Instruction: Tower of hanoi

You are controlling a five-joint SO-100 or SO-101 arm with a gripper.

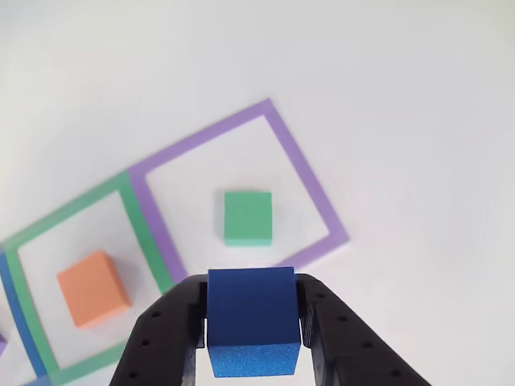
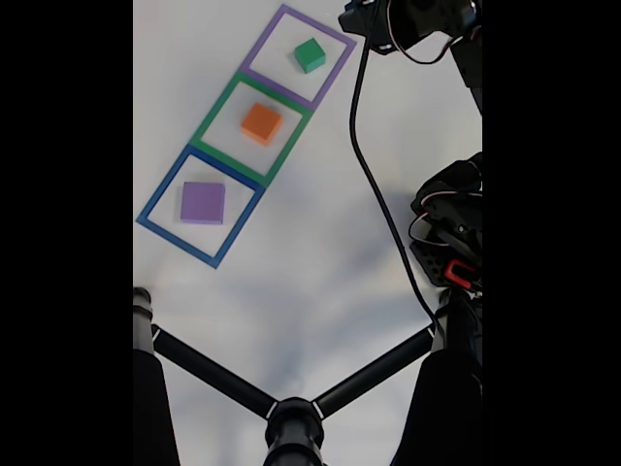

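In the other view my black gripper (image 1: pixel 252 283) is shut on a blue cube (image 1: pixel 253 326), one finger on each side of it, held above the white table. Just beyond it a green cube (image 1: pixel 248 217) lies inside the purple taped square (image 1: pixel 310 173). To the left an orange cube (image 1: pixel 93 288) lies in the green taped square (image 1: pixel 138 217). The fixed view shows the green cube (image 2: pixel 310 54), the orange cube (image 2: pixel 261 122) and a purple cube (image 2: pixel 203 202) in the blue square (image 2: pixel 163 189). There the gripper (image 2: pixel 361 17) hangs at the purple square's right corner.
The arm's base and motors (image 2: pixel 448 233) stand at the right of the fixed view, with a black cable (image 2: pixel 374 184) running down the table. A black camera stand (image 2: pixel 291 417) crosses the bottom. White table (image 1: pixel 402 80) stretches beyond the squares.
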